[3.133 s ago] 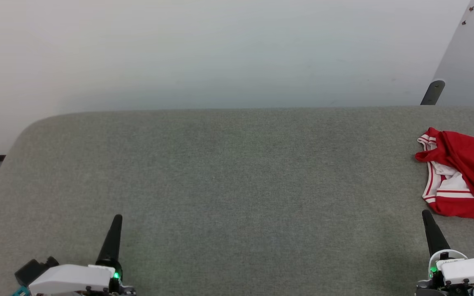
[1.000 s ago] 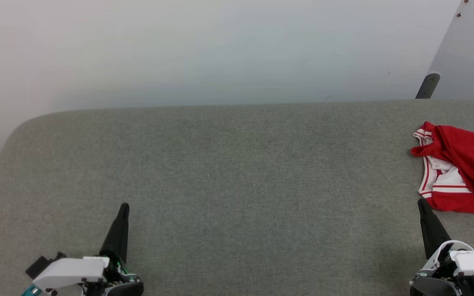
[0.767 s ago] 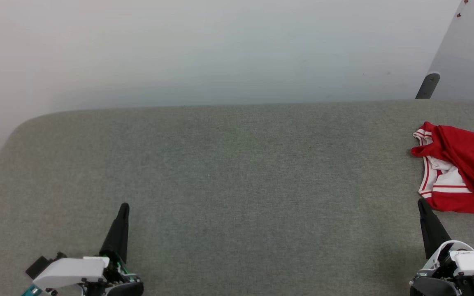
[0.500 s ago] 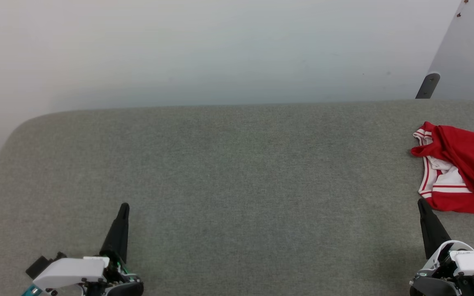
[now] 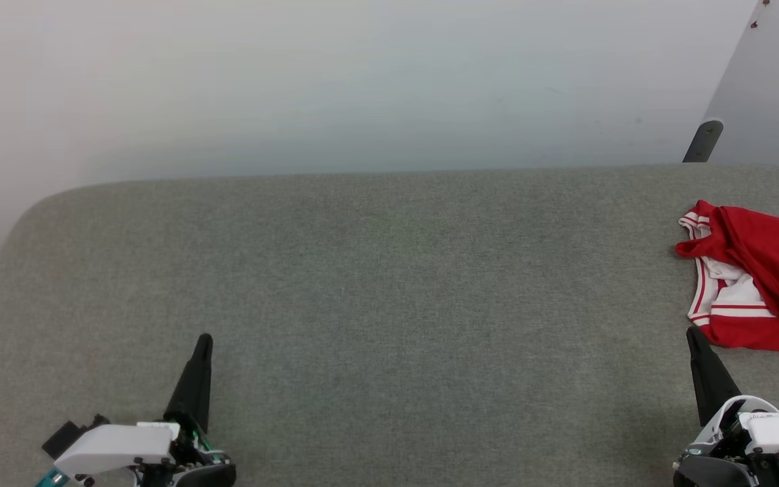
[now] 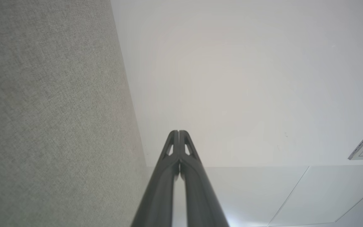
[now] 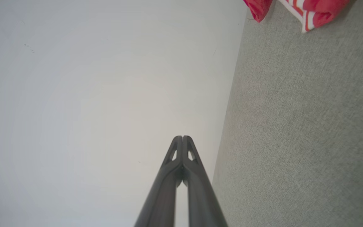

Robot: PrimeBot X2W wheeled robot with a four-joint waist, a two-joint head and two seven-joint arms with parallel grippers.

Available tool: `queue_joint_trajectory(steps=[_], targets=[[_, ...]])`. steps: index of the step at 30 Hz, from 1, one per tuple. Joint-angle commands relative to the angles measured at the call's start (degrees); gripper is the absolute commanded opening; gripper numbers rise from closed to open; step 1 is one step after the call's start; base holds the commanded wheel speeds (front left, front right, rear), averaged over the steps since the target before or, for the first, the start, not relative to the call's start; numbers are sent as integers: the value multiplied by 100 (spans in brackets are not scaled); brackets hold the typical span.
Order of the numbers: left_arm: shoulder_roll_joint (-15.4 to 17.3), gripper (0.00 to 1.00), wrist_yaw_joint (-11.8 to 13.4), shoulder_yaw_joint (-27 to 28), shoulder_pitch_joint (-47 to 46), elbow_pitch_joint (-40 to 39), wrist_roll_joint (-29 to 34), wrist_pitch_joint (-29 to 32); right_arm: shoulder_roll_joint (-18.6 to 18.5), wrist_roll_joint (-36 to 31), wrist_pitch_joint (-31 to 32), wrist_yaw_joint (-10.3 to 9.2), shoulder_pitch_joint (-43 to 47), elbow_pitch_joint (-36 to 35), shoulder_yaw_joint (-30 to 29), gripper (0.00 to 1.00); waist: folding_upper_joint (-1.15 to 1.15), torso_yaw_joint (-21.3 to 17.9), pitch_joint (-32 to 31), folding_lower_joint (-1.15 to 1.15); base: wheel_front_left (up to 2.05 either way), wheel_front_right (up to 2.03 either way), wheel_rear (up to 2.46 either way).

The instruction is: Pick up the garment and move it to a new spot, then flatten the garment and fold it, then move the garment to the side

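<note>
Both claws stand closed and empty, each pair of dark fingers pressed tip to tip. The right claw [image 5: 692, 334] sits low at the near right of the grey fabric surface [image 5: 389, 270]. Its fingers point away from the robot and lean slightly toward the left claw [image 5: 204, 338].

The garment [image 5: 761, 284] lies crumpled just beyond the right claw's tip and to its outer side, near it but not touching. Red folds lie on top, and a white sleeve with red-and-white striped trim faces the claw. The garment's outer part runs past the head view's edge.

In the right wrist view the right claw [image 7: 182, 138] rises against the pale wall [image 7: 90, 94], with the surface to its right. A scrap of the garment [image 7: 314, 9] shows far ahead on that side.

The left claw is well apart from the garment, across the breadth of the surface, and leans slightly toward the right claw. In its own wrist view the left claw [image 6: 179, 132] has the surface on its left.
</note>
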Motion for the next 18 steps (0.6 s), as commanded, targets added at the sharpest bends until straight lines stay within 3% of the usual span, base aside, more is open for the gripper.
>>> queue_joint_trajectory(steps=[1, 18], targets=[[2, 0, -31, 12, -51, -9, -18, 12, 20, 15, 13, 2, -14, -18, 21, 0, 0, 0, 0, 0, 0, 0, 0], [2, 0, -31, 13, -51, -9, -18, 11, 20, 15, 13, 2, -14, -18, 21, 0, 0, 0, 0, 0, 0, 0, 0]])
